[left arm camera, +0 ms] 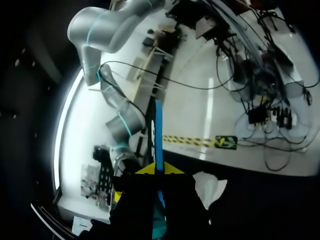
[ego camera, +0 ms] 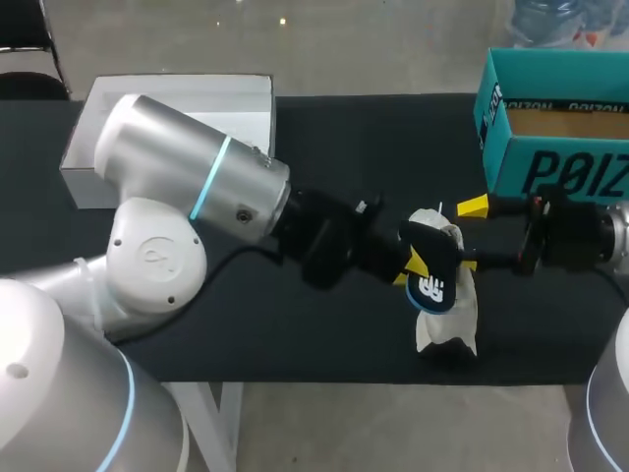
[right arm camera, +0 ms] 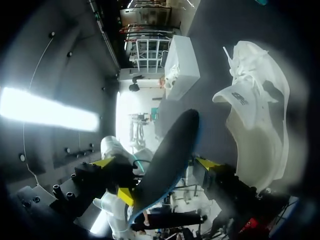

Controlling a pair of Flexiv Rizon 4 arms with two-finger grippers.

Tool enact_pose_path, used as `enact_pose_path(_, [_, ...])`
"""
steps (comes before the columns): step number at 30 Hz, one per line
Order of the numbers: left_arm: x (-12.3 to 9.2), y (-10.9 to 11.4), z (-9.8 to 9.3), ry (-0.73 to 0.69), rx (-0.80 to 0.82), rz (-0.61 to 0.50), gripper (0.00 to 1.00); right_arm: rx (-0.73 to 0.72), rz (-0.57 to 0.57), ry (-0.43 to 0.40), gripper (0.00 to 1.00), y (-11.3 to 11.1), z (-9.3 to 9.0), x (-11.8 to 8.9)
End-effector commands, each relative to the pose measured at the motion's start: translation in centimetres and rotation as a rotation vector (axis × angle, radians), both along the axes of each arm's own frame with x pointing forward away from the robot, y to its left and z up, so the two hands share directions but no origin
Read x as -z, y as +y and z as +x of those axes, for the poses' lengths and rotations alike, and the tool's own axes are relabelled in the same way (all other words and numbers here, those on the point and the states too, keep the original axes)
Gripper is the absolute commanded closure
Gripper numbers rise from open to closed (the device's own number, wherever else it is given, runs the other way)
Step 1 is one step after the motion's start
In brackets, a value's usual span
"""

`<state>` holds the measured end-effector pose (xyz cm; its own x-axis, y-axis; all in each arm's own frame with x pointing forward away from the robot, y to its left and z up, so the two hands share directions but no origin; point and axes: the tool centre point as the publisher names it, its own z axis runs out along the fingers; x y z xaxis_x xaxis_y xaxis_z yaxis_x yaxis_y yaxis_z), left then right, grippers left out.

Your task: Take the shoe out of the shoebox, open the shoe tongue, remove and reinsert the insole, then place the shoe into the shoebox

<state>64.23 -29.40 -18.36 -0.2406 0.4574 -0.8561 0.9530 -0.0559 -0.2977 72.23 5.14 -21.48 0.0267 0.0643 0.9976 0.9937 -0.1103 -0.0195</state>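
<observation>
1. My left pincer (ego camera: 411,265) is closed on the dark foam insole with a blue underside (ego camera: 432,270). It holds the insole in the air over the black worktop (ego camera: 295,324), about midway across it.
2. In the head view the insole's long axis runs from the far side toward me, and the end with a white mark is nearer me. In the left wrist view it stands on edge as a thin blue strip (left arm camera: 158,130) pinched between my yellow tips.
3. My right pincer (ego camera: 472,236) is spread wide and grips nothing. In the right wrist view the insole (right arm camera: 170,150) hangs between its fingers, without both touching it.
4. The white lace-up shoe (ego camera: 452,315) lies on the worktop just under the insole, its length running the same way. Its tongue is lifted (right arm camera: 240,97).
5. The open teal cardboard shoebox (ego camera: 560,172) sits at the far right corner, well apart from the shoe.
6. A white open-topped box (ego camera: 187,93) rests at the far left.
</observation>
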Motion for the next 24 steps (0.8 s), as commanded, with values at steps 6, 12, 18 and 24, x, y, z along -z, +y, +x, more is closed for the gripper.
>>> enact_pose_path(6, [1.0, -2.7, 1.0, -0.032, -0.005, -0.006, 1.00, 0.002, -0.001, 0.000, 0.00, 0.1, -0.1, 0.0])
enact_pose_path(12, [0.7, -2.9, 1.4, -0.038, -0.010, -0.007, 1.00, 0.002, -0.001, 0.000, 0.00, 0.1, -0.1, 0.0])
enact_pose_path(18, [0.6, -3.3, 1.8, -0.046, -0.022, -0.012, 1.00, 0.002, -0.001, 0.000, 1.00, 0.1, -0.1, 0.0])
enact_pose_path(24, [0.7, -3.4, 2.3, -0.062, -0.032, -0.005, 1.00, 0.002, -0.001, 0.000, 1.00, 0.1, -0.1, 0.0])
